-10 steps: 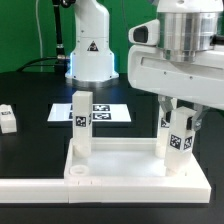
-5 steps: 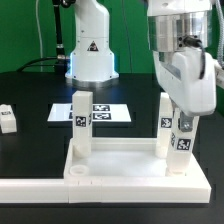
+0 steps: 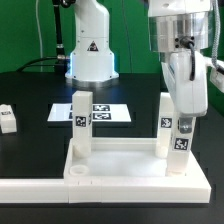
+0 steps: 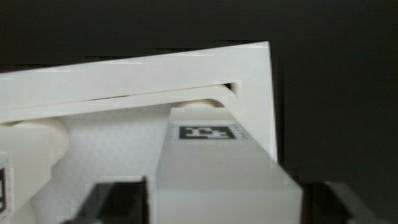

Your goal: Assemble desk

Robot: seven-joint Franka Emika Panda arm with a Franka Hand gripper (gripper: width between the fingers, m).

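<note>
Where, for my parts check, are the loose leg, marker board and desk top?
loose leg (image 3: pixel 7 121), exterior view, front face.
marker board (image 3: pixel 118 112), exterior view, bare white area.
desk top (image 3: pixel 125 165), exterior view, bare inner floor.

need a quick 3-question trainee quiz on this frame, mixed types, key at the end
1. Count: how many legs stand upright in the desk top?
2. True or false: the loose leg lies on the marker board.
3. Pick one. The gripper is at: A, the front upright leg on the exterior view's right; B, the loose leg; C, the marker board.

Key
1. Three: the upright leg on the exterior view's left and the two on its right.
2. False: it lies on the black table, apart from the board.
3. A.
</note>
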